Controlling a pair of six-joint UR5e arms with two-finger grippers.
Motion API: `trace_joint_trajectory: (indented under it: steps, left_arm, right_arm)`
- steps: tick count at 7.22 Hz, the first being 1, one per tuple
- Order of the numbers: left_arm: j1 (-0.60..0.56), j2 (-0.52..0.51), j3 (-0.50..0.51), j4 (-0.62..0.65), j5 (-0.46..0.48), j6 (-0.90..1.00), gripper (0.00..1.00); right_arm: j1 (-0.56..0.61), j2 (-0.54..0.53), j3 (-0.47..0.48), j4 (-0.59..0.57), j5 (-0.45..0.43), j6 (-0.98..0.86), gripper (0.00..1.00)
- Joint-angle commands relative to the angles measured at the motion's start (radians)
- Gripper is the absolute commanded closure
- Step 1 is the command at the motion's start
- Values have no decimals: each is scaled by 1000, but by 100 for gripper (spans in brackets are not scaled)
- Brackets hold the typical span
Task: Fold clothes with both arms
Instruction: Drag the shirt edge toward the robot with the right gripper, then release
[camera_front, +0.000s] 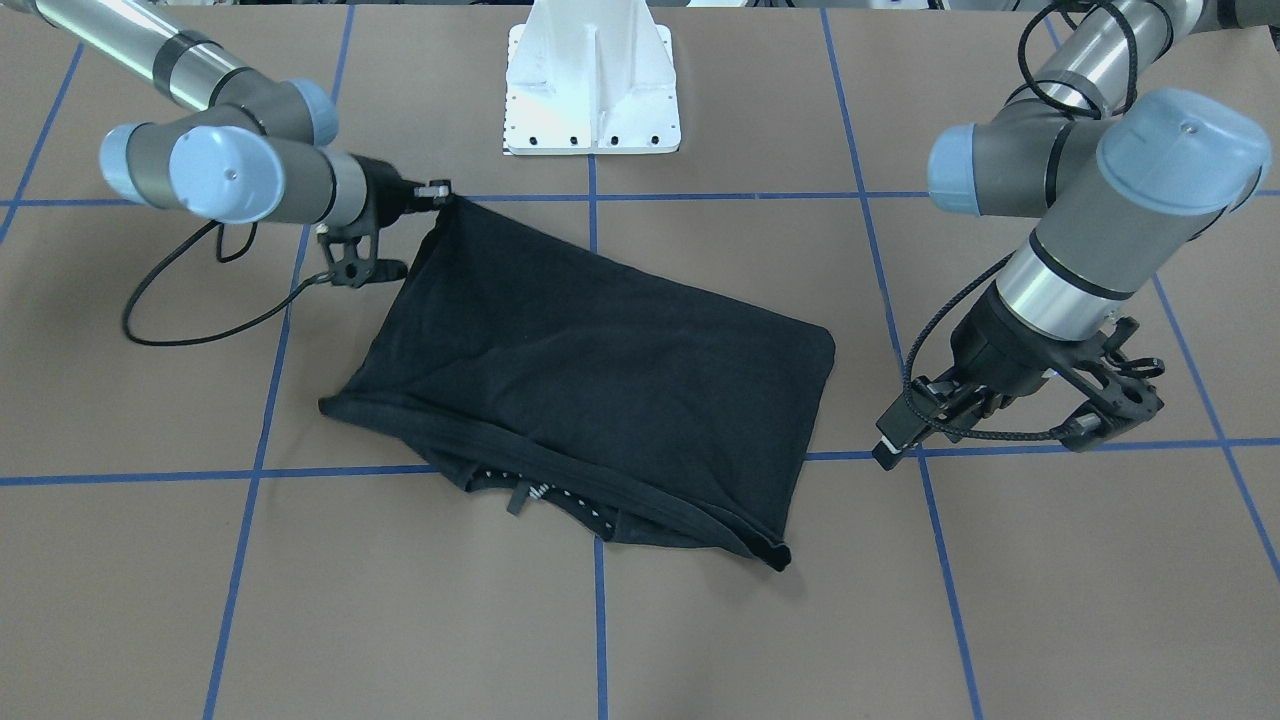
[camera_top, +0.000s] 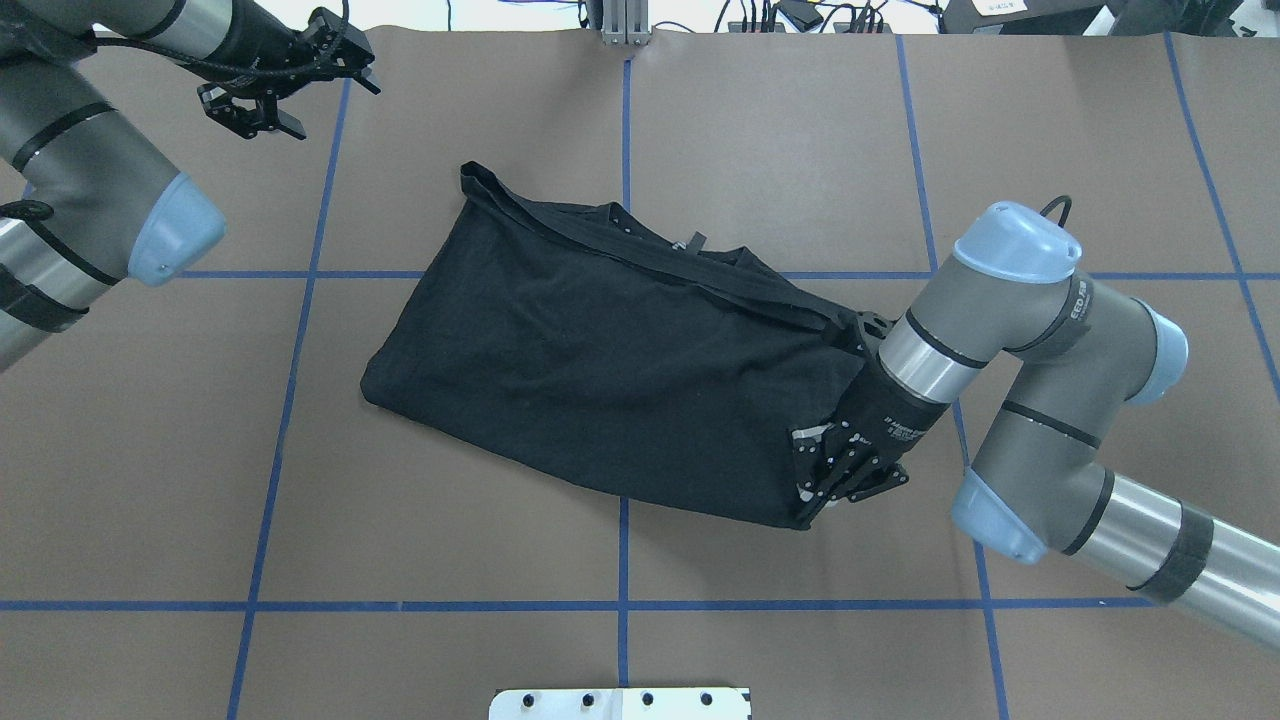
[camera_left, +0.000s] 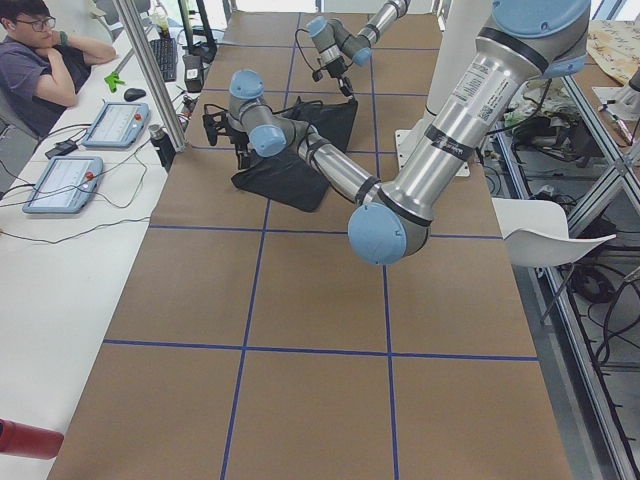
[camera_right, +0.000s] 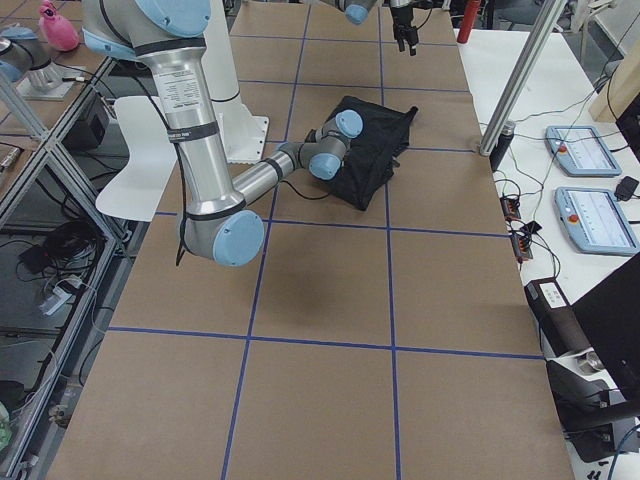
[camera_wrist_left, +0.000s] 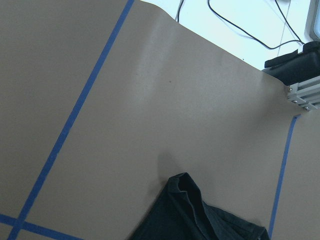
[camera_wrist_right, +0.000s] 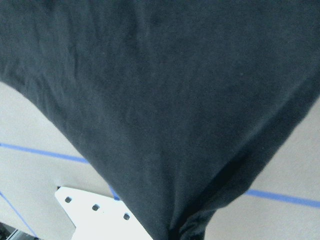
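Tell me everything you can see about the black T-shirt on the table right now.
The black short-sleeved T-shirt looks like soft knit cloth. It is folded into a rough rectangle and lies skewed on the brown paper-covered table, across its blue tape lines. Its collar, with dotted inner tape, peeks out at the far edge. The black two-finger right gripper pinches one near corner and lifts it off the table. The left gripper is apart from the shirt. No graphic shows.

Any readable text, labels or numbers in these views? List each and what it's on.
None legible.
Right arm: wrist-joint lettering, blurred.
Left arm: label on the tube, too small.
T-shirt: no print showing.
Tablets: screens too small to read.
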Motion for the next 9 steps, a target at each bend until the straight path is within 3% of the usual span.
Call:
trace_joint_trajectory:
  steps: [1,3,4,5,7,9]
  left_arm:
    - [0,3,-28,30,1,3,1]
    - [0,1,-30,30,1,3,1]
    - [0,3,-33,30,1,3,1]
    - [6,4,-33,30,1,3,1]
    - [20,18,-56,30,0,3,1]
    - [119,76,-74,29,6,-2,1]
  right_arm:
    - [-135,38,57,2,12,113,100]
    - [-198,54,83,2,4,191,100]
    - [-202,60,78,2,27,197,64]
    - [-182,58,86,2,15,199,1]
    - [-46,63,90,2,29,197,0]
    - [114,65,83,2,15,187,0]
